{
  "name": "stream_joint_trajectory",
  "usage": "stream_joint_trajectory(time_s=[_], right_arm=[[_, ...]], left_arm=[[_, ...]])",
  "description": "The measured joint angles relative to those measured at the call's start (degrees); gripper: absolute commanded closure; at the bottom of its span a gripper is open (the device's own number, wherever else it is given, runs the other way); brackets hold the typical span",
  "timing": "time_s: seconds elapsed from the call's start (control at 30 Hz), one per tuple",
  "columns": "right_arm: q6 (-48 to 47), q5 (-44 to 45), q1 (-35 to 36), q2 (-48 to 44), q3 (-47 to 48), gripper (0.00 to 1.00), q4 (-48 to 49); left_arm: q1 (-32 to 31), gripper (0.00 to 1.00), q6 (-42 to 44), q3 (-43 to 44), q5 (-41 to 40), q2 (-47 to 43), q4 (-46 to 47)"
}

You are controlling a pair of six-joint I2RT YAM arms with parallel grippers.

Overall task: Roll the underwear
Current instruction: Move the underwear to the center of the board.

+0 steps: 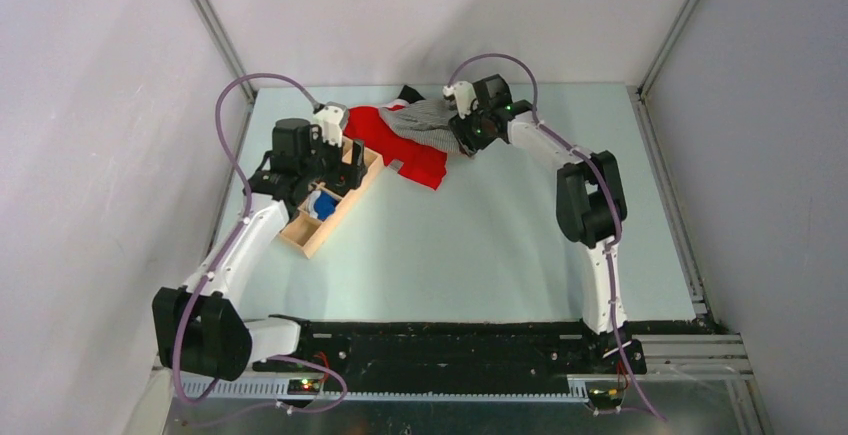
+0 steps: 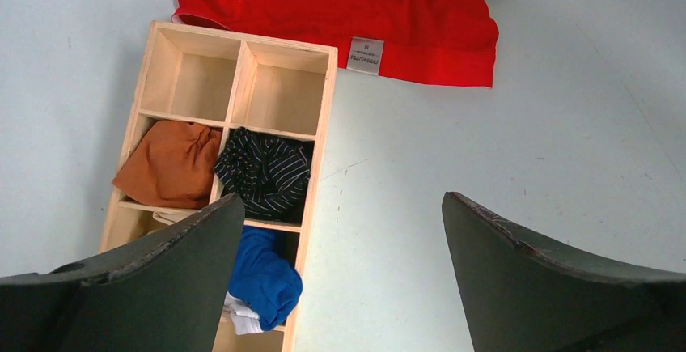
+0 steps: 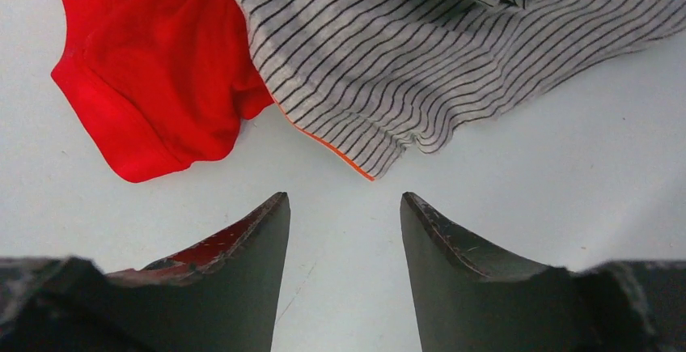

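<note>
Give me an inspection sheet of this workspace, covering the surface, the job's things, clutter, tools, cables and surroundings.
Surface: pale table, faint scuffs.
Job's things: striped underwear unrolled at the far edge, partly overlapping the red garment.
Clutter: wooden box holding brown cloth, dark striped cloth, blue cloth; at least three compartments empty.
Tools: left tool open above the box; right tool half open and closing, near the underwear, holding nothing.
Cables: purple cables loop off both arms, clear of the cloth.
Surroundings: plain grey walls; metal rails and a black mounting base also seen.
</note>
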Motion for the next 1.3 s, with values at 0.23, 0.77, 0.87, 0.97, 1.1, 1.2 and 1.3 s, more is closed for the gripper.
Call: stream_joint_trajectory(time_s=[0.23, 0.77, 0.87, 0.97, 1.1, 1.2, 1.3], right_arm=[[-3.69, 2.23, 2.73, 1.07, 0.61, 0.47, 0.26], [-10.99, 13.84, 3.58, 7.78, 1.03, 0.67, 7.23], [-13.05, 15.41, 3.82, 9.2, 1.05, 0.89, 9.55], [-14.93, 16.11, 4.33, 10.27, 1.03, 0.98, 9.79], [-15.39, 16.2, 5.07, 9.05, -0.09, 1.0, 9.25], [-15.13, 15.5, 5.38, 4.61, -3.63, 1.0, 6.16], [-14.4, 14.32, 5.6, -2.25, -5.01, 1.0, 1.75]], left_arm=[[0.0, 0.01, -0.02, 0.0, 0.11, -0.07, 0.07], [-0.02, 0.01, -0.46, 0.0, 0.72, -0.09, 0.11], [-0.02, 0.01, -1.25, 0.0, 1.01, -0.09, 0.22], [0.0, 0.01, -2.43, 0.0, 1.55, 0.0, 0.74], [-0.02, 0.01, -3.65, 0.02, 2.21, 0.83, 1.62], [-0.02, 0.03, -4.15, 0.48, 2.38, 2.51, 1.9], [-0.02, 0.05, -4.09, 1.42, 2.43, 4.48, 2.23]])
